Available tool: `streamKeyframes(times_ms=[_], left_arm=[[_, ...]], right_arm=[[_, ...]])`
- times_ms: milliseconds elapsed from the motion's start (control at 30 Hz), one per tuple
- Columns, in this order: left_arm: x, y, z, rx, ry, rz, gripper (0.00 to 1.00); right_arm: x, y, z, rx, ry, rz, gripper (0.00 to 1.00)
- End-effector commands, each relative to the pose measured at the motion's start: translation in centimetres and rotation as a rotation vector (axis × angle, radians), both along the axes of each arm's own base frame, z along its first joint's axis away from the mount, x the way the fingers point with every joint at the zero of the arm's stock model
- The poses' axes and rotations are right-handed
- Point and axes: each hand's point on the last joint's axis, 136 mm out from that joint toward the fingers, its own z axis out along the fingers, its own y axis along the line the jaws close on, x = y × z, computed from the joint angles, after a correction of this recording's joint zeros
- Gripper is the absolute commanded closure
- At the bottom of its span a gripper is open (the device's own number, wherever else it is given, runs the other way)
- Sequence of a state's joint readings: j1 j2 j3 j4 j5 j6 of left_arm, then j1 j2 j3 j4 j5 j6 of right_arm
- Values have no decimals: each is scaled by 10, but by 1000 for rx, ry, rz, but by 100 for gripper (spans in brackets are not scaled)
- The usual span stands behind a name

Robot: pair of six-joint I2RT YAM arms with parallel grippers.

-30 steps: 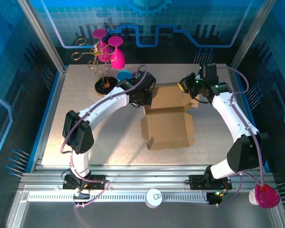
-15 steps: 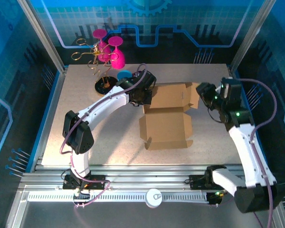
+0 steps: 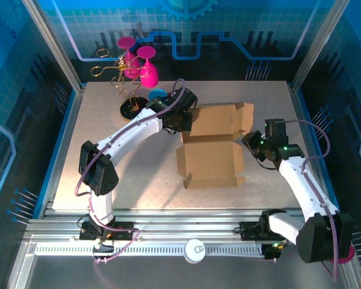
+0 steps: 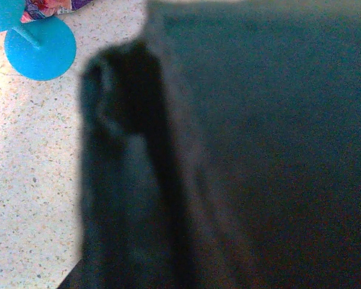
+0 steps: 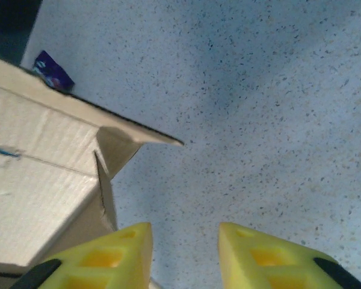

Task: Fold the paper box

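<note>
Pale speckled stone-look table (image 3: 138, 180): bench surface.

Plain brown kraft paper box (image 3: 210, 147), partly folded, sits at table centre. The rear section stands with its flaps up; the front panel lies flat toward the arm bases. Wrist views: (image 4: 271, 150), (image 5: 42, 180).

Left gripper (image 3: 183, 123): at the box's rear left edge, jaws pinched narrow on the cardboard wall.

Right gripper (image 3: 248, 143): just right of the box, apart from it. The yellow fingertips (image 5: 183, 253) stand moderately apart over bare table, holding nothing.

Gold wire rack with pink goblets (image 3: 132, 66): rear left, on a black round base.

Blue plastic goblet foot (image 4: 39, 48): beside the left gripper.

Small purple snack packet (image 5: 53, 70): behind the box's edge.
</note>
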State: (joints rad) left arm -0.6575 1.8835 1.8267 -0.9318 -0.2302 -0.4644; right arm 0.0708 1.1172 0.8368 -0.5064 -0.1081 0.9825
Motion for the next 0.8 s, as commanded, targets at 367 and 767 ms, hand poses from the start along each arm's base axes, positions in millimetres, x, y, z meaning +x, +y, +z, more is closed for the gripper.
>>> streamKeyframes(times_ms=[367,767], left_arm=[[-5,-1,29,-61,-43,10,100],[-2,-5,34,-86,-43,19,100]], right_arm=[[28,33,24,35,-90,134,52],[27,55,22,70,-98,234,51]])
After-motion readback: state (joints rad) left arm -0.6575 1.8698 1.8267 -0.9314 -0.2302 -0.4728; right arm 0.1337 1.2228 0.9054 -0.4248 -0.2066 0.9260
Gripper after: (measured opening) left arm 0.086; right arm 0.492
